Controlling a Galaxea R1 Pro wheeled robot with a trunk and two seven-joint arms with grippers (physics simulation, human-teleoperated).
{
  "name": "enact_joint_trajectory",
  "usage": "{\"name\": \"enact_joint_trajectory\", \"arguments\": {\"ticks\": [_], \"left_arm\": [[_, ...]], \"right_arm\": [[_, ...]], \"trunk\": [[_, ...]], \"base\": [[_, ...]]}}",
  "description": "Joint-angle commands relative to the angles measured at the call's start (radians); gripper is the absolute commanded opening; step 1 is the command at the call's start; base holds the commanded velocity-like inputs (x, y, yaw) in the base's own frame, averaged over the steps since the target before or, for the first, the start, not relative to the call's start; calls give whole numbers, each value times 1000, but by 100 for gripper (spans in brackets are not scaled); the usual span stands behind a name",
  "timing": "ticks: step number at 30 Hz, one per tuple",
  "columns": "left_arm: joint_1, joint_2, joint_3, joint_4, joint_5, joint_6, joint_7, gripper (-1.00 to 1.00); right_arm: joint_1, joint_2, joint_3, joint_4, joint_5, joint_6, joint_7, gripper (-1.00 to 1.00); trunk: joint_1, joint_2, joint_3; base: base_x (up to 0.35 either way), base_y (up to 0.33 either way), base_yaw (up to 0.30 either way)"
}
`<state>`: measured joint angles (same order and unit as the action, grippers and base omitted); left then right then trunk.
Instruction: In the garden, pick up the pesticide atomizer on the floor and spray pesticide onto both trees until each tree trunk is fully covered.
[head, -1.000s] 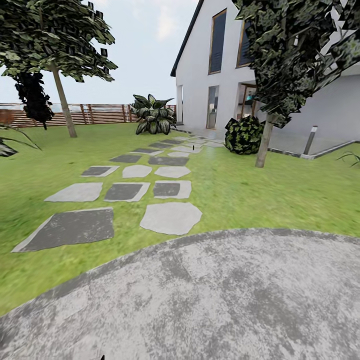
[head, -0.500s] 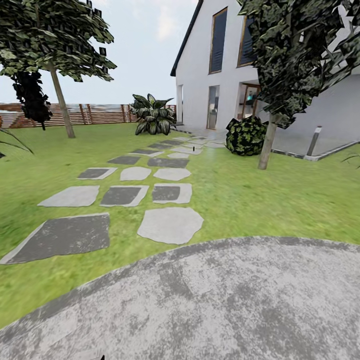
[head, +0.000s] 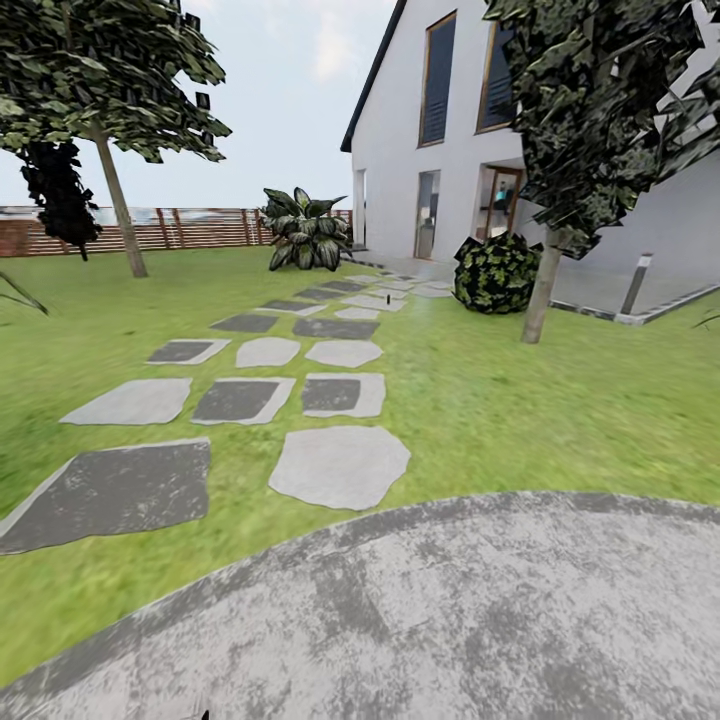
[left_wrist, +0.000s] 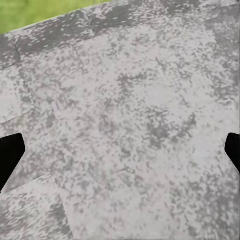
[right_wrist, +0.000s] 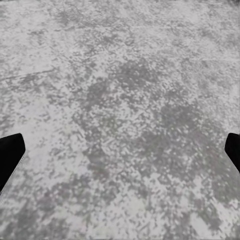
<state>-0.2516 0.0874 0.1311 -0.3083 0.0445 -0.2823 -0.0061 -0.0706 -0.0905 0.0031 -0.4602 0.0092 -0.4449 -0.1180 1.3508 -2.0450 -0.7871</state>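
Two trees stand far ahead of both tools: one tree trunk (head: 540, 295) ahead to the right beside a round bush (head: 495, 270), the other trunk (head: 120, 205) ahead to the left by the wooden fence (head: 200, 228). Stepping stones (head: 340, 465) cross the lawn (head: 560, 400) between. The left tool (left_wrist: 120, 150) and right tool (right_wrist: 120, 150) hang spread wide, empty, over grey stone paving (head: 450, 620).

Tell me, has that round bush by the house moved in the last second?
No. The bush keeps its place beside the house and tree trunk; the whole scene shifted together, so the camera moved.
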Motion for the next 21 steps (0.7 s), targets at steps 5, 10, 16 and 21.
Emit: {"name": "enact_joint_trajectory", "arguments": {"ticks": [5, 10, 16, 21], "left_arm": [[0, 0, 0, 0, 0, 0, 0, 100], [0, 0, 0, 0, 0, 0, 0, 100], [0, 0, 0, 0, 0, 0, 0, 100], [0, 0, 0, 0, 0, 0, 1, 100]], "right_arm": [[0, 0, 0, 0, 0, 0, 1, 100], [0, 0, 0, 0, 0, -1, 1, 100], [0, 0, 0, 0, 0, -2, 1, 100], [0, 0, 0, 0, 0, -1, 1, 100]], "trunk": [[0, 0, 0], [0, 0, 0], [0, 0, 0], [0, 0, 0]], "base": [[335, 0, 0], [335, 0, 0], [335, 0, 0], [335, 0, 0]]}}
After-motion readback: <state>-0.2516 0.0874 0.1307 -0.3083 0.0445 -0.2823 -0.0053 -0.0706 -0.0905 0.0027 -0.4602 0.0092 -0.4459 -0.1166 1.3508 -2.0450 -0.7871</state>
